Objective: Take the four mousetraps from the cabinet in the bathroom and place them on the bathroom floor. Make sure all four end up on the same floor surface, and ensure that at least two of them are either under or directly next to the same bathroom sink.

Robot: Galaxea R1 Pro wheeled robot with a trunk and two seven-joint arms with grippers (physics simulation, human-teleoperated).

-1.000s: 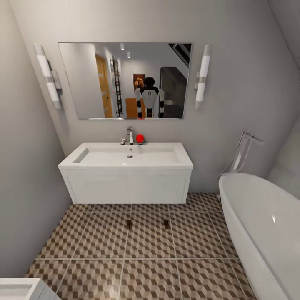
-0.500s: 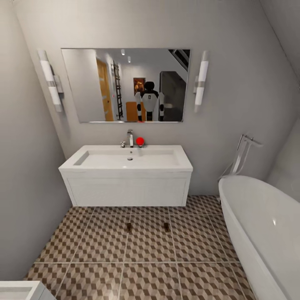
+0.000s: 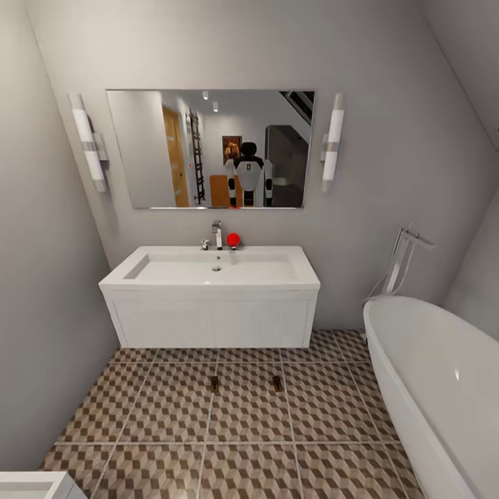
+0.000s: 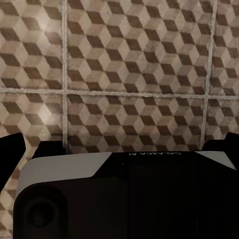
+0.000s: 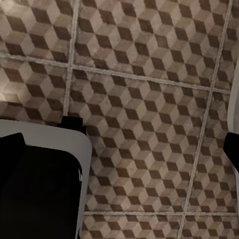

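Two mousetraps (image 3: 215,382) (image 3: 277,382) lie on the floor (image 3: 166,416) before your sink (image 3: 211,277), well ahead of both grippers; I cannot tell either gripper's opening or load.

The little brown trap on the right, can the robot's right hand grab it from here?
Probably not yet. The mousetrap lies on the bathroom floor before the sink, well ahead of the robot; nothing blocks it, though.
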